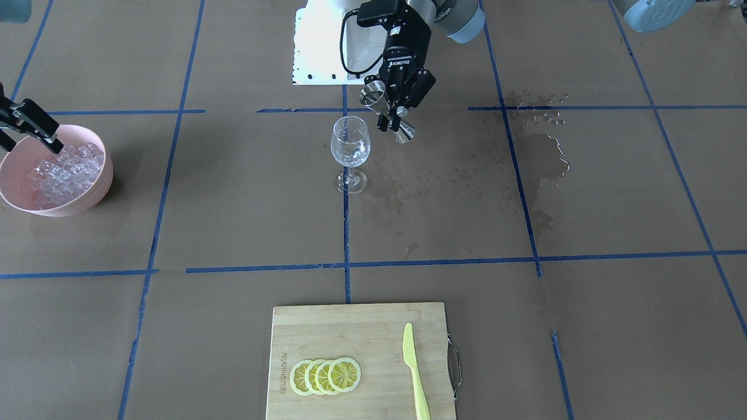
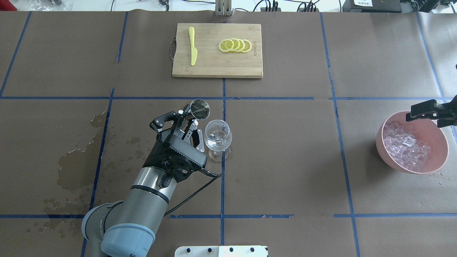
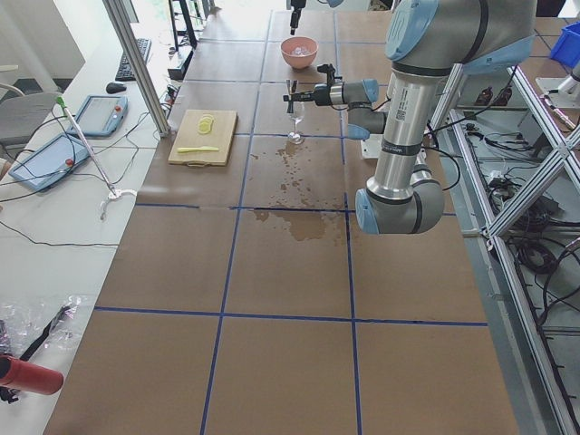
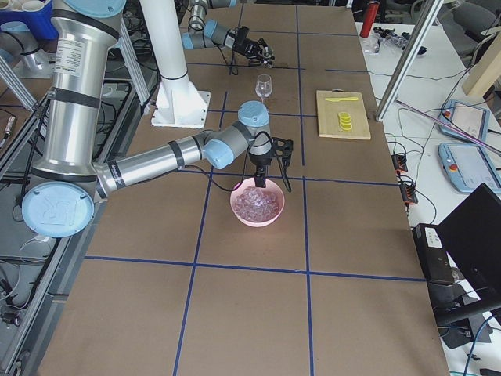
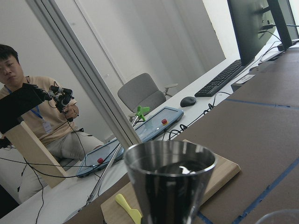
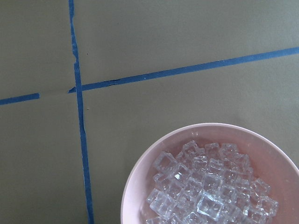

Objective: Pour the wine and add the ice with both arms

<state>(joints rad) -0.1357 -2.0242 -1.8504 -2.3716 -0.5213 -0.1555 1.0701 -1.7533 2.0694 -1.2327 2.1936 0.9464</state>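
You are at the pouring step. The left end effector (image 1: 390, 115) is clamped on the waist of a metal jigger (image 1: 374, 95), which it holds tilted, upper mouth leaning toward the wine glass (image 1: 350, 144) and just beside its rim, not touching. A little wine (image 1: 351, 155) glistens low in the glass. The left wrist view shows a dark jigger interior with a glint, so you cannot tell how much is left to pour.

If any remains, your next move probably calls for bringing the mouth over the rim before tipping further. The glass is light and stemmed, and a nudge could topple it.

The right end effector (image 2: 425, 119) hangs over the near rim of the pink bowl (image 2: 437, 137), fingers apart and holding nothing. The ice (image 2: 405, 146) lies heaped in that bowl, well apart from the glass. You will have to lower in, pinch a cube and carry it across.

Wet patches (image 2: 76, 160) darken the surface (image 2: 285, 160) on the left arm's side. The cutting board (image 2: 214, 64), with lemon slices (image 2: 235, 45) and a yellow knife (image 2: 192, 50), lies beyond the glass, out of both paths.
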